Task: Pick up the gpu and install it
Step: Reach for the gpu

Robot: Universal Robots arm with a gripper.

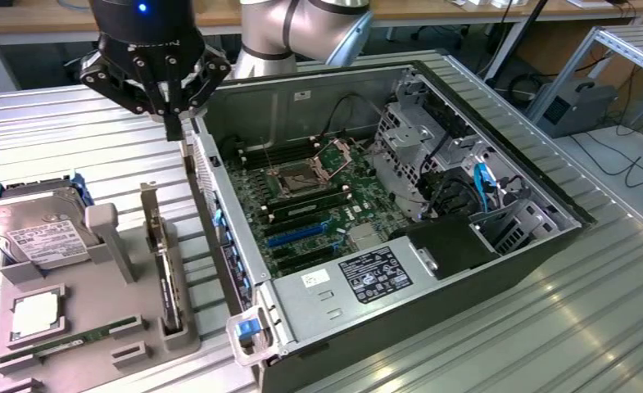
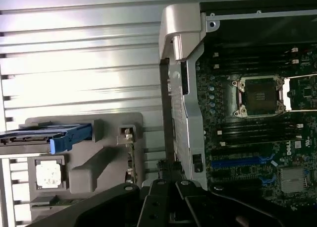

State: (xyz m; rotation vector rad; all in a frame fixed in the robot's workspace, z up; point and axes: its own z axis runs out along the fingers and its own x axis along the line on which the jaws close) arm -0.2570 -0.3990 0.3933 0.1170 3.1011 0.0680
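Locate the gpu (image 1: 166,270) on edge in a slot of the grey holder (image 1: 124,336), outside the open computer case (image 1: 299,94), with its silver bracket (image 1: 148,205) upright at the end nearer the gripper (image 1: 174,124); read the gripper as closed on nothing, fingers pressed together, hanging over the slatted table (image 1: 70,131) beyond the bracket end, well above the card and clear of it.

Judge the card light, stiff and thin, but fragile; expect bare board faces with small parts, so no hard squeezing and no bending; expect smooth faces, somewhat slippery under flat pads. Favour a hold across the two flat faces at the exposed top edge, near mid-length for balance; leave alone the lower edge seated in the slot; cannot tell the seating depth.

Note tight sides: a tall grey post (image 1: 105,237) of the holder just beside the card on the exterior view's left, with the hard drive (image 1: 39,237) past it; the case's outer wall (image 1: 206,213) just beside on the exterior view's right. Find open room straight above the card and beyond its bracket end, over the bare slatted table. Inside the case, mark the blue slots (image 1: 299,236) on the motherboard (image 1: 354,184), hemmed by the drive cage (image 1: 414,139) and a black block (image 1: 452,246) on the exterior view's right; count the case rim as an edge to clear.
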